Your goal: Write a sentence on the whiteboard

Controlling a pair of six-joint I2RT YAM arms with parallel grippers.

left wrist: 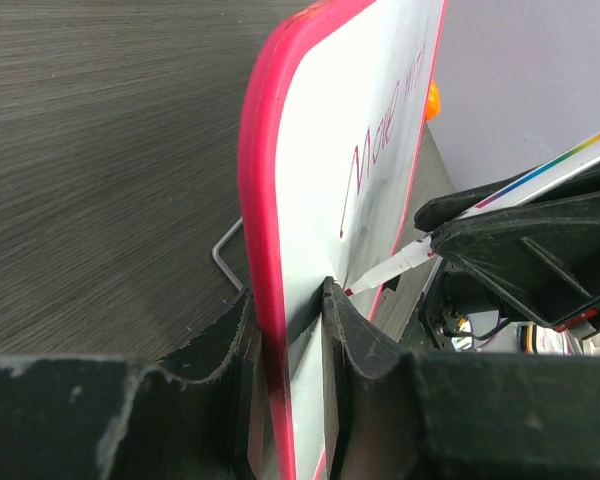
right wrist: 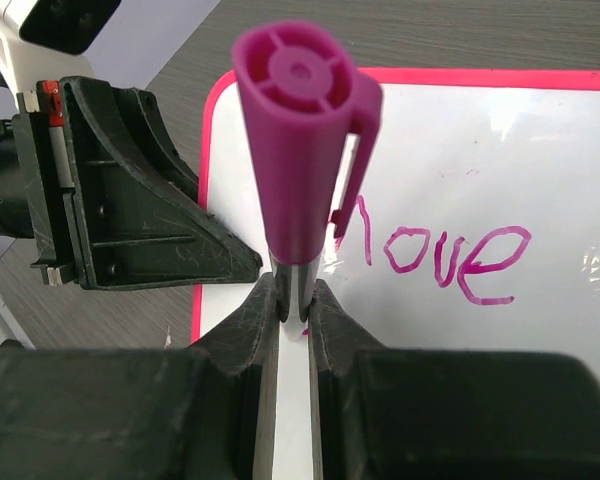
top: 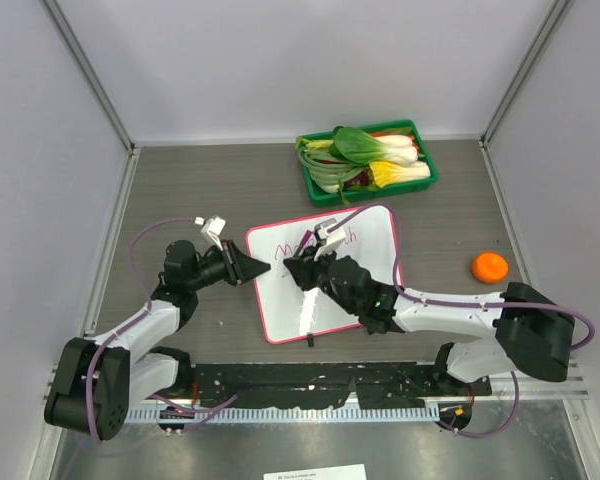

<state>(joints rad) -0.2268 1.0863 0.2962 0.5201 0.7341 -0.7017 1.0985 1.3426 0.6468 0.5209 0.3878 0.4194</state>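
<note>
Currently mid-sentence. Whiteboard (top: 372,232) lies just on the near side of the green tray (top: 432,172). Left gripper (top: 259,268) pinches its pink frame. Right gripper (top: 298,268) is clamped on a purple marker (right wrist: 300,150), tip at the board. "Move" (right wrist: 450,262) is legible. Next, I judge: more letters, light even pressure, board pinned.

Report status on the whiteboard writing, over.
Left jaws shut on whiteboard frame. Right jaws shut on purple marker, tip at the board. Word "Move" legible. Vegetable tray, orange well apart; nothing blocking.
</note>
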